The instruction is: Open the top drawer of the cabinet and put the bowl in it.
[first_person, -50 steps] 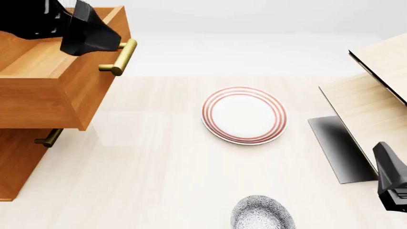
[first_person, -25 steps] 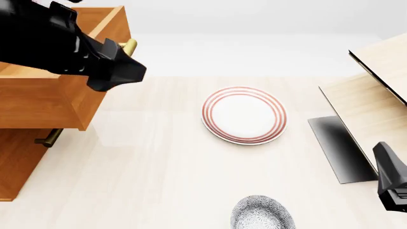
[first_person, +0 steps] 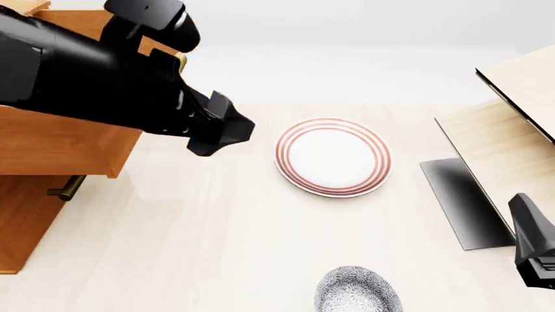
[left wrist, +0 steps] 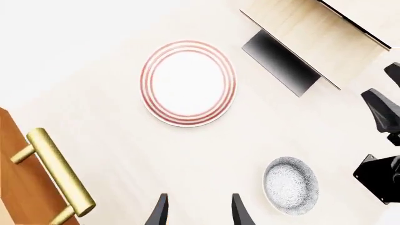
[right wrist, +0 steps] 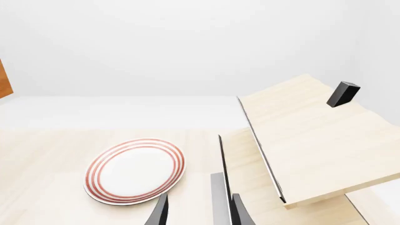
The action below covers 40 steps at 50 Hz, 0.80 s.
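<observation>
Hovering above table, left pincer (left wrist: 198,211) parted, empty.

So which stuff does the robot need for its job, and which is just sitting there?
Needed for the job:
- top drawer, already pulled open
- cabinet
- speckled bowl
- left tool

Just lying about:
- red-ringed plate
- pale wood structure
- lower drawer handle
</observation>
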Available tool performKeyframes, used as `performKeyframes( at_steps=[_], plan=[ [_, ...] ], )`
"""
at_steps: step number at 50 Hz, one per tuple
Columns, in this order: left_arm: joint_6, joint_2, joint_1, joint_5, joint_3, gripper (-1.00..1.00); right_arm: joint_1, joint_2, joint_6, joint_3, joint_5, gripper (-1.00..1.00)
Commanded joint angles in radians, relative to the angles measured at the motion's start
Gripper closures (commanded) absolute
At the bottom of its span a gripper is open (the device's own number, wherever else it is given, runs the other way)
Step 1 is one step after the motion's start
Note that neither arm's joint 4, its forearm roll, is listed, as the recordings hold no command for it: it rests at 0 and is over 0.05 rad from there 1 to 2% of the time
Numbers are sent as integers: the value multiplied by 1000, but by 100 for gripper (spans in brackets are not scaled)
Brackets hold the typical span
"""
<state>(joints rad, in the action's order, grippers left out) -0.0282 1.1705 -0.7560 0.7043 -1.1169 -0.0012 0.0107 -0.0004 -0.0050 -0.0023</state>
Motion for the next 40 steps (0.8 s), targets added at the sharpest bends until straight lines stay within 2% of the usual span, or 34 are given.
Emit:
performKeyframes(
  at_steps=[1, 16, 21, 40],
  plan=[
    [-44, 99, -79, -78, -1, -100, 0, -2, 0, 1, 0, -100],
    [-92, 190, -144, -126, -6, -100, 0, -2, 0, 1, 0, -100],
    [-130, 226, -172, -155, 2, -100, 0, -1, 1, 1, 0, -100],
    [-174, 326, -240, -194, -4, -100, 0, -2, 0, 1, 0, -100]
  ],
)
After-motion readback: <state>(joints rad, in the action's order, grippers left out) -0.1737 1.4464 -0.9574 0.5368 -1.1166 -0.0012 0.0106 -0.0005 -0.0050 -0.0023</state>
